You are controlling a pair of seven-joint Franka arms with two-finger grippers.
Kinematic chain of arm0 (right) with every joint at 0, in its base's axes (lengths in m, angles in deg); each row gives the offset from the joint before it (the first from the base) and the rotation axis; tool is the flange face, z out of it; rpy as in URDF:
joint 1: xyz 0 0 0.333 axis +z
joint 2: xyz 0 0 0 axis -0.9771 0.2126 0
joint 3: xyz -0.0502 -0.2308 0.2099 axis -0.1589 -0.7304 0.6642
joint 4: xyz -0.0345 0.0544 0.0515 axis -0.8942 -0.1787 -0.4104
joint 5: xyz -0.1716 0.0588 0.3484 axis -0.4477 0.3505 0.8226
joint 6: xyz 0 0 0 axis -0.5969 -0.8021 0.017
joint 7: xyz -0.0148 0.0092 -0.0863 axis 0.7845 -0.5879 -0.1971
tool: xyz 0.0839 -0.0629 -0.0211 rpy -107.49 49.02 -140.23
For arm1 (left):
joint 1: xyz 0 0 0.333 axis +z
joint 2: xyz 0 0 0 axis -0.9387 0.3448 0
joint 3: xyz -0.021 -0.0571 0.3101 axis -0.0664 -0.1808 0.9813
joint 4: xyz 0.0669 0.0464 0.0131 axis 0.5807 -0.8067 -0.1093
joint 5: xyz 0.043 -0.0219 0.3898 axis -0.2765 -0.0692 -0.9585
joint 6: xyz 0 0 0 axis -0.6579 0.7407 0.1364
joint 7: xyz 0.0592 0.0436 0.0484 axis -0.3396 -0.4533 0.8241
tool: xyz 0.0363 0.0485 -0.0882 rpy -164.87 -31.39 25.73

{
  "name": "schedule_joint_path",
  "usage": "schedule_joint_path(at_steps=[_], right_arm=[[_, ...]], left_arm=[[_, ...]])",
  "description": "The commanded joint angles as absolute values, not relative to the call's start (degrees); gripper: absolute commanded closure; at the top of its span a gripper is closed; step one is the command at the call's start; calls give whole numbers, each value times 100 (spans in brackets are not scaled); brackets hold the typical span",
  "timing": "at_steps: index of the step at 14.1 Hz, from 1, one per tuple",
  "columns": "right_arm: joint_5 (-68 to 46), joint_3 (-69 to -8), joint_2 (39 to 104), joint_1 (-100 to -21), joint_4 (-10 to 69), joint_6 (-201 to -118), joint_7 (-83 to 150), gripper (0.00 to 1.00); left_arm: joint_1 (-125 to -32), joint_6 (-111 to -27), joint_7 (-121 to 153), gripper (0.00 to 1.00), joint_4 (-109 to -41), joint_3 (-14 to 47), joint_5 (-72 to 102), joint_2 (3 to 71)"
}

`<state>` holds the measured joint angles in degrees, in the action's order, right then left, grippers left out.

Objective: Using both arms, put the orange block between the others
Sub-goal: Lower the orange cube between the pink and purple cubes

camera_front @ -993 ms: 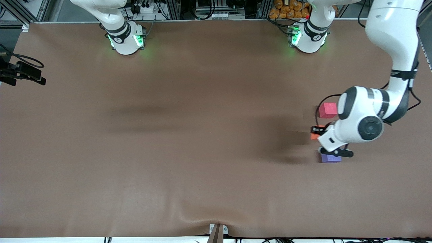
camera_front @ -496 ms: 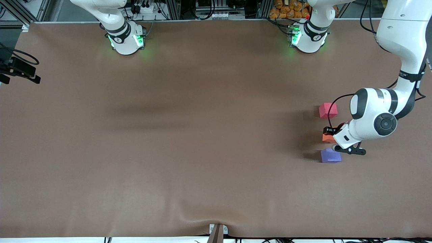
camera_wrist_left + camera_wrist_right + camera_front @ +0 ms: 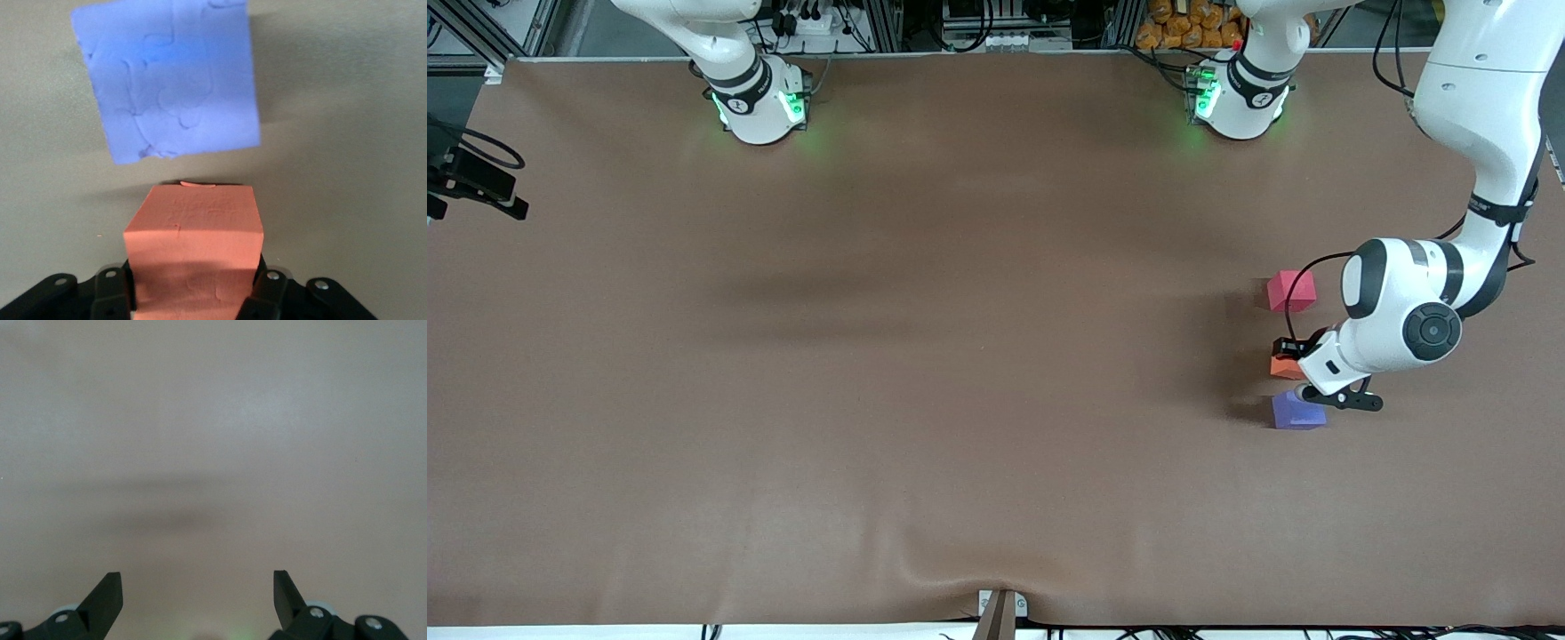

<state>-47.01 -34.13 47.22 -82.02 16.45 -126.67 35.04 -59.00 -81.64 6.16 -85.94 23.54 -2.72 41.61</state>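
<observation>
Firstly, at the right arm's end of the brown bench point(image 3: 925, 373): right tool point(image 3: 198, 597) at the edge of the front view's frame, over bare bench surface in its own wrist view, jaws spread wide and empty. Next, toward the left arm's end: three cubes lined up, red-pink cube point(image 3: 1291, 291) farthest from the front camera, purple-blue cube point(image 3: 1296, 412) nearest, orange block point(image 3: 1286, 365) between them. Left tool point(image 3: 1294, 354) low over that gap, clenched on the orange block point(image 3: 194, 253), fingers point(image 3: 111, 293) pressed against two of its sides. Purple-blue cube point(image 3: 170, 80) just beside the orange block, a narrow strip of bench between them. Whether the block touches the bench: cannot tell.
</observation>
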Motion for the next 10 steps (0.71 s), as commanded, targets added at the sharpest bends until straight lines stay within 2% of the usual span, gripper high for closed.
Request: schedule_joint_path(at_steps=[1,10], right_arm=[[-4748,-3357,4662,-8291,1539,-12591,3592,0],[-4634,-3339,4697,-8327,1539,-12512,3933,0]], left_arm=[[-5779,-8340,738,82,-8647,2290,-382,4160],[-5673,-8463,879,81,-8928,2272,-312,4090]])
